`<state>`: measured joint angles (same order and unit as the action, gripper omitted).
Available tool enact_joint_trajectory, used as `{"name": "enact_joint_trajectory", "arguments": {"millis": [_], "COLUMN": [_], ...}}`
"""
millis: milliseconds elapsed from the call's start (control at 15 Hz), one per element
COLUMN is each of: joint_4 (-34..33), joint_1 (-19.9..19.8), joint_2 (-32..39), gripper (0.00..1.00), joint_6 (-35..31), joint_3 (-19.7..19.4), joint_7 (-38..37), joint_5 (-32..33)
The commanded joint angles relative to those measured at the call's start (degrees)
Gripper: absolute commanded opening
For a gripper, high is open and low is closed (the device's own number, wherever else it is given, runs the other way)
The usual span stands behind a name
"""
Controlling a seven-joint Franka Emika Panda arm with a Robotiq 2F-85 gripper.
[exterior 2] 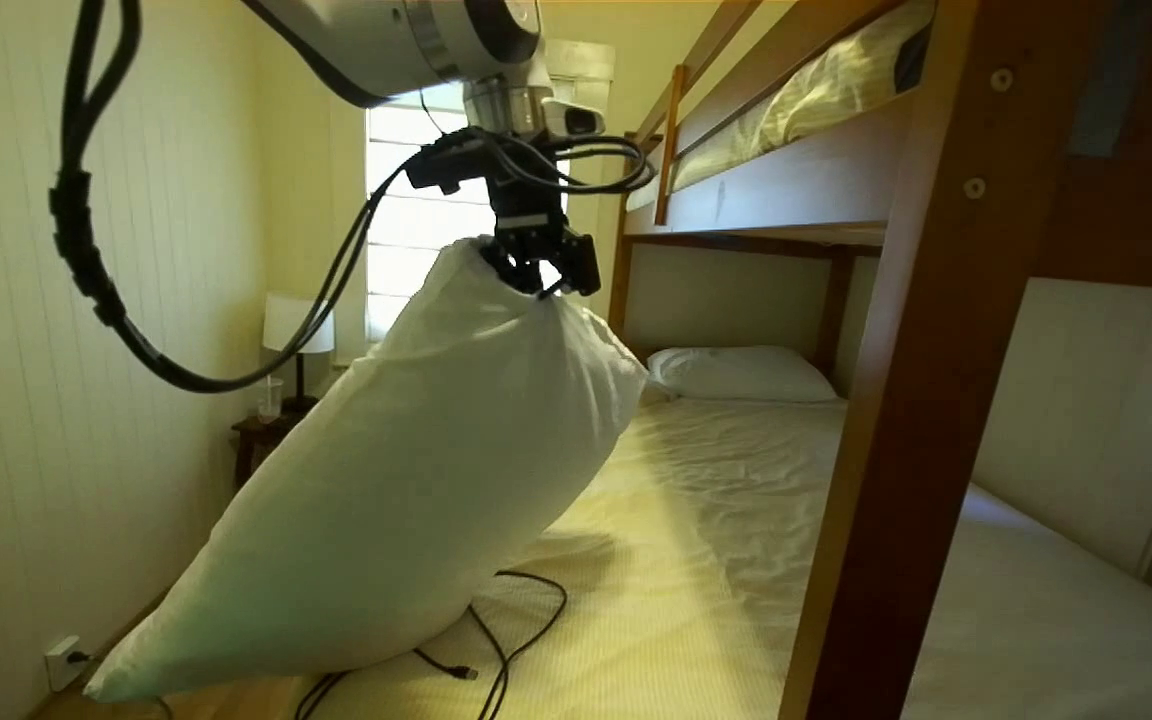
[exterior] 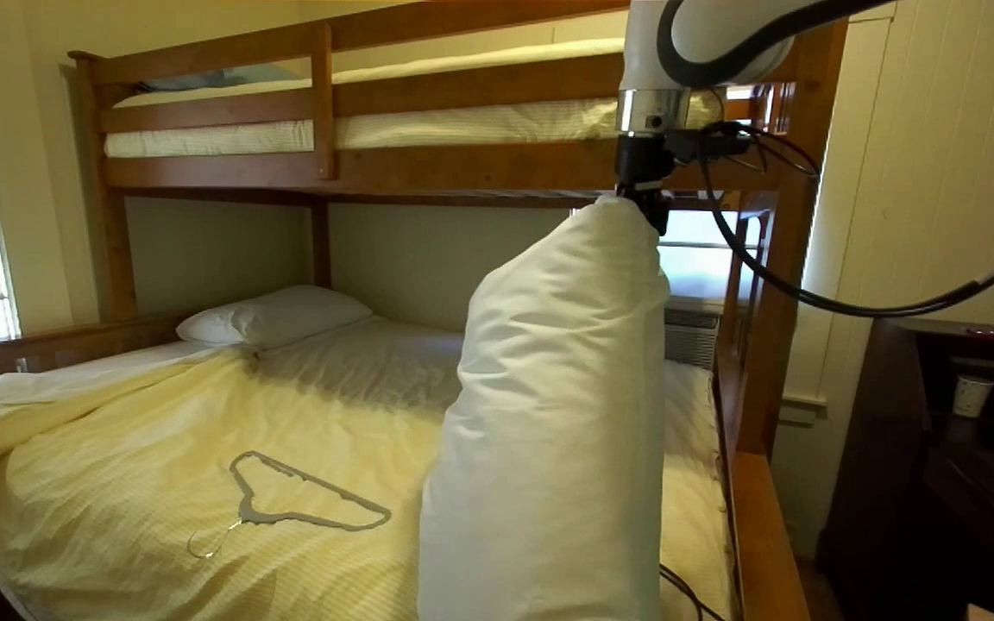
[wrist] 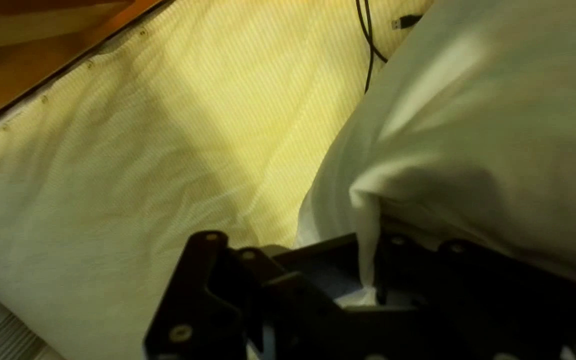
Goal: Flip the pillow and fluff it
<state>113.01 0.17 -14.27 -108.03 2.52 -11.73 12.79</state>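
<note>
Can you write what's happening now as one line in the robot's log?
gripper: pinching pillow near its top | pillow: slanting, bed contact unclear | hanger: lying on bed | other pillow: on bed

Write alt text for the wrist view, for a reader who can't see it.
A black gripper pinches a fold of a plump white pillow, which fills the right side. Behind them lies wrinkled pale-yellow bedding, with a black cable near the top and wooden bed frame at upper left.

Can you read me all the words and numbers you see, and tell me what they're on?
There are none I can read.
The big white pillow shows no writing on the parts in view.
Any marks on the small white cup are too small and blurred.
</note>
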Motion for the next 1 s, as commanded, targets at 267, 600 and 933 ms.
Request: {"name": "enact_joint_trajectory", "arguments": {"millis": [267, 600, 933], "joint_4": [4.64, 14.96, 15.49], "joint_1": [-1.68, -7.02, -23.22], "joint_2": [-0.60, 2.52, 9.63], "gripper": [0.00, 0.00, 0.00], "joint_6": [-6.17, -25.60, -36.34], "joint_3": [0.96, -2.63, 2.56], "joint_7": [-0.10, -1.97, -11.32], "joint_5": [9.69, 28.62, 50.02]}}
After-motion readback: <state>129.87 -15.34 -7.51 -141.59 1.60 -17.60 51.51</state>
